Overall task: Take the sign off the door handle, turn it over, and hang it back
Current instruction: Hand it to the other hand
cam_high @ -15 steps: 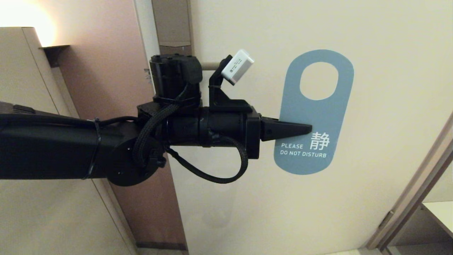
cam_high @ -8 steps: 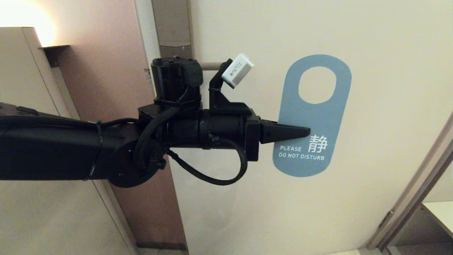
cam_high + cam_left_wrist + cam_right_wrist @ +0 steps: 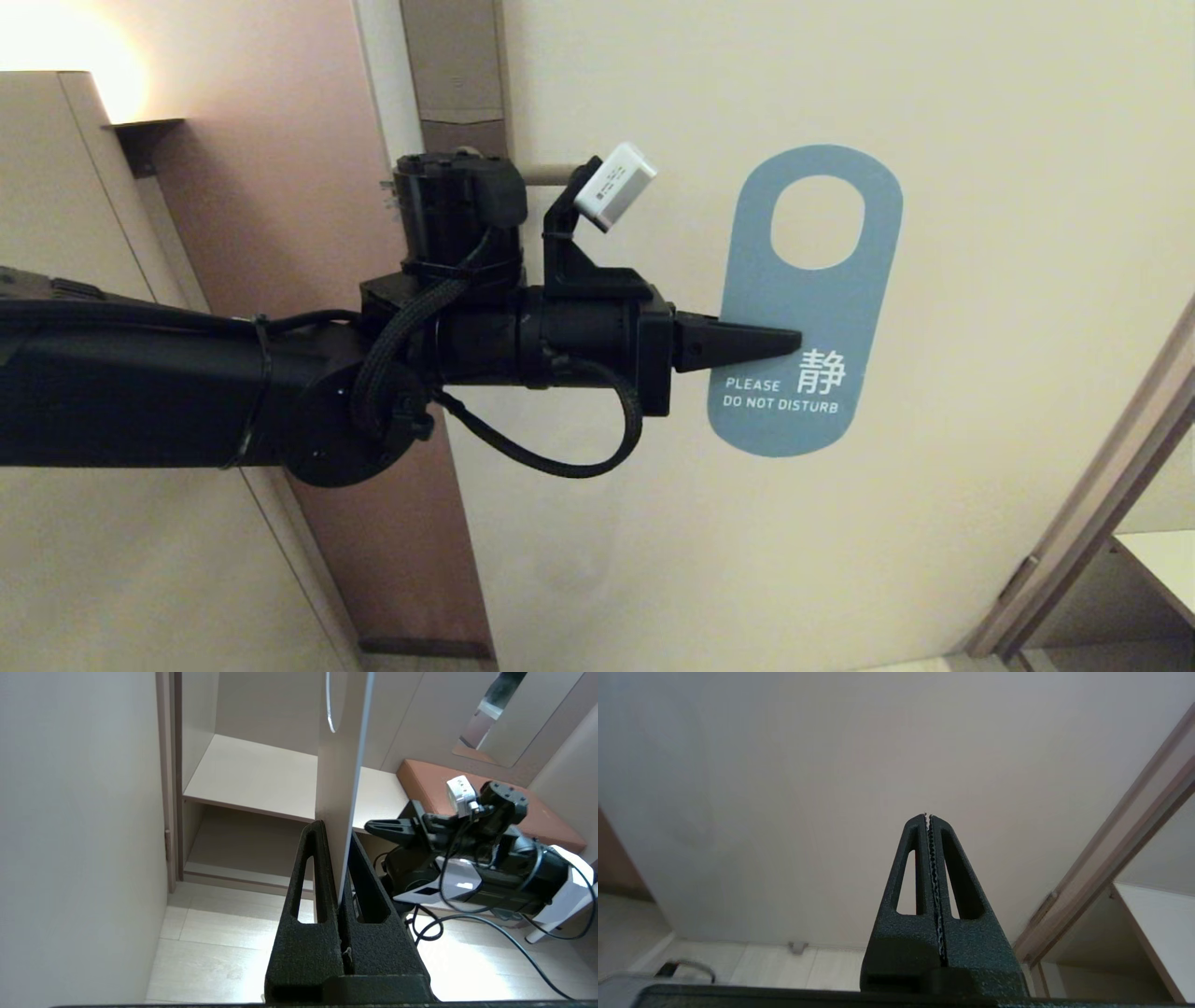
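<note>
The sign (image 3: 822,299) shows its blue "PLEASE DO NOT DISTURB" face in the head view, upright and hanging on nothing, in front of the door. My left gripper (image 3: 790,343) is shut on its left edge, just above the lettering. The left wrist view shows the sign (image 3: 338,779) edge-on between that gripper's (image 3: 334,833) fingers. The door handle (image 3: 551,173) is mostly hidden behind my left wrist; only a short stretch shows, left of the sign. My right gripper (image 3: 928,816) is shut and empty, pointing at the door; it also shows in the left wrist view (image 3: 390,827).
The brownish lock plate (image 3: 455,65) stands above the handle on the pale door (image 3: 709,560). A door frame (image 3: 1102,504) slants at the lower right, with a shelf unit (image 3: 261,779) and a brown bench (image 3: 467,784) beyond it. A wall and cabinet lie to the left.
My left gripper has carried the sign a little to the left, toward the handle, and slightly lower. The grip on the sign is unchanged.
</note>
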